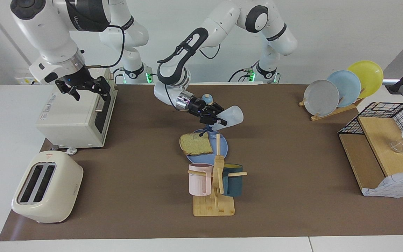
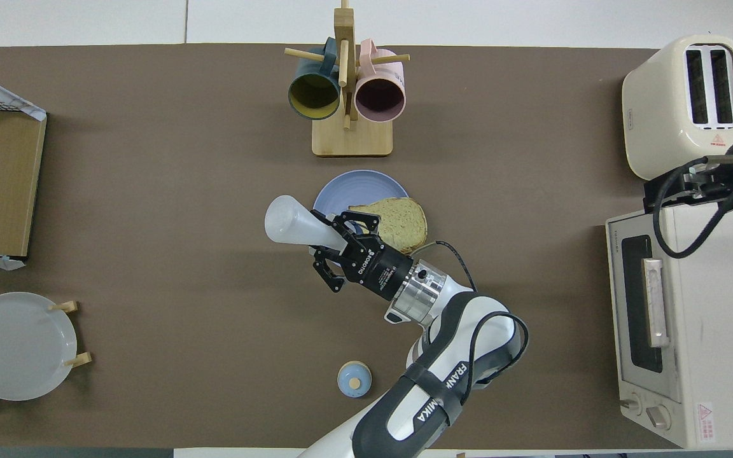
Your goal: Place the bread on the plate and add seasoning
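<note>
The bread (image 1: pixel 196 143) (image 2: pixel 398 222) lies on the blue plate (image 1: pixel 223 148) (image 2: pixel 354 187), overhanging its rim toward the right arm's end. My left gripper (image 1: pixel 217 119) (image 2: pixel 336 236) is shut on the seasoning bottle (image 1: pixel 232 114) (image 2: pixel 291 222). The bottle is tipped almost flat, its dark cap and loop pointing down over the plate's robot-side edge beside the bread. My right gripper (image 1: pixel 89 91) waits open above the toaster oven (image 1: pixel 72 115) (image 2: pixel 659 331), holding nothing.
A blue-domed bell (image 1: pixel 206 97) (image 2: pixel 354 380) sits nearer the robots than the plate. The mug rack (image 1: pixel 215 185) (image 2: pixel 347 95) stands just farther out. A toaster (image 1: pixel 47 187) (image 2: pixel 684 105) is beside the oven. A plate rack (image 1: pixel 341 87) and wire basket (image 1: pixel 380 147) occupy the left arm's end.
</note>
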